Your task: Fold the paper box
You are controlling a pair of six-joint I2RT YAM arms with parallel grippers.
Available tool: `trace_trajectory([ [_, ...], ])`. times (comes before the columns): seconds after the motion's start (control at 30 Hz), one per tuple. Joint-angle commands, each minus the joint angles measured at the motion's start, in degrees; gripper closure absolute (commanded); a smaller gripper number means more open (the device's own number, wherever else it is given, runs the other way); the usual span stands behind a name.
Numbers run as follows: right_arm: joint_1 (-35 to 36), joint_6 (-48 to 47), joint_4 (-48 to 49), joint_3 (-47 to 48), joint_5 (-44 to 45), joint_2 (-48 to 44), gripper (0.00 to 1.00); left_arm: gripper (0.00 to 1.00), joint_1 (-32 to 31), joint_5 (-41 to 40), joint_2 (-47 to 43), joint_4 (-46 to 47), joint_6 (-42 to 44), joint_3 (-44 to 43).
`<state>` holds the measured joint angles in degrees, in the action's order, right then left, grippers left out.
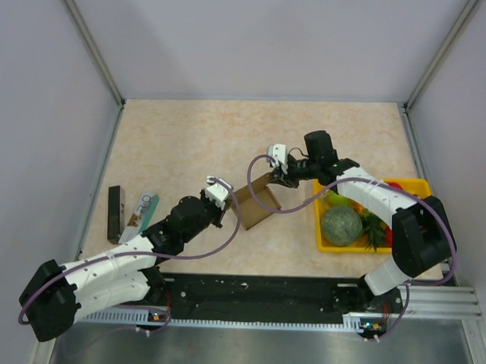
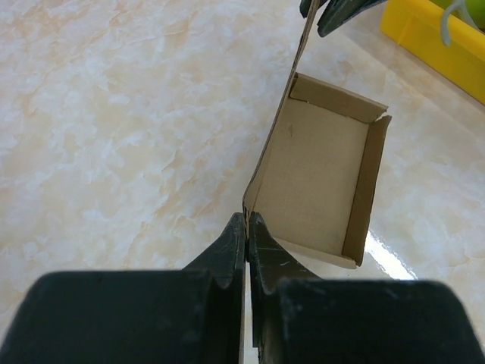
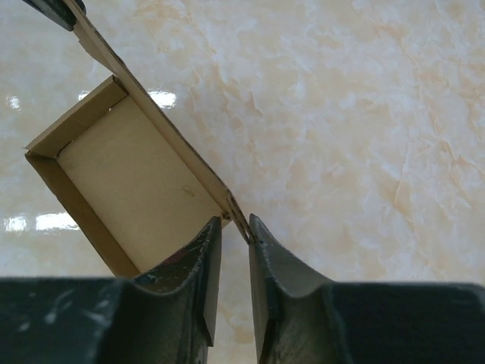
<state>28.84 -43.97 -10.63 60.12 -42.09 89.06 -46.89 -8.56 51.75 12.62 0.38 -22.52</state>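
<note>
Paper box [image 1: 254, 202], mid-frame on the desk [image 1: 188, 140]: our left hand [image 2: 247, 231] clamps its tall flap, our right hand [image 3: 236, 231] stands narrowly parted about the flap's other end; we judge both should bend it inward evenly along the crease.

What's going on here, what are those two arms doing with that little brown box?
Two robot arms are working on a small brown paper box that sits open-topped on the table between them. The left claw is pinched shut on one end of the box's tall side flap. The right claw is at the other end of that flap, its fingers slightly apart around the card's edge. The top is not closed. A yellow tray of fruit sits to the right.
</note>
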Motion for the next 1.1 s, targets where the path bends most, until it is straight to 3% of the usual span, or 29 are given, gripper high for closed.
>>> trace_trajectory([
  [0.0, 1.1, -0.7, 2.3, 2.5, -3.2, 0.5, 0.83, 1.00, 0.0, 0.6, -0.6, 2.5, 0.1, -1.2],
  [0.1, 1.5, 1.9, 2.4, 2.6, -3.4, 0.8, 0.99, 1.00, 0.0, -1.5, 0.0, 2.6, -0.3, -1.3],
  [0.3, 4.9, 15.6, 8.8, -0.7, 2.5, -0.3, 1.00, 1.00, -0.1, -12.3, 6.6, 3.2, -6.6, -4.6],
  [0.4, 11.2, 21.9, 20.2, -8.4, 16.2, -3.5, 1.00, 1.00, 0.0, -17.6, 12.1, 1.9, -10.2, -8.4],
  [0.43, 13.0, 24.9, 22.7, -10.1, 26.9, -3.8, 1.00, 1.00, 0.0, -19.8, 13.5, 1.7, -11.3, -9.9],
  [0.57, 19.3, 38.0, 23.4, -9.1, 41.9, -1.0, 1.00, 1.00, 0.0, -23.9, 18.0, 2.1, -17.8, -11.8],
  [0.7, 25.2, 43.3, 27.0, -10.6, 58.2, 0.2, 1.00, 1.00, 0.0, -24.1, 20.4, 3.7, -21.3, -12.0],
  [0.8, 25.8, 52.0, 26.4, -10.4, 64.1, 1.1, 1.00, 1.00, 0.0, -23.2, 20.6, 4.5, -24.0, -11.2],
  [0.93, 26.6, 66.2, 14.5, -2.9, 67.7, 4.7, 1.00, 1.00, 0.0, -21.5, 20.2, 7.3, -26.9, -8.8],
  [1.07, 28.6, 75.2, 11.4, -3.1, 73.5, 5.3, 1.00, 1.00, 0.0, -21.3, 19.5, 9.0, -28.9, -7.1],
])
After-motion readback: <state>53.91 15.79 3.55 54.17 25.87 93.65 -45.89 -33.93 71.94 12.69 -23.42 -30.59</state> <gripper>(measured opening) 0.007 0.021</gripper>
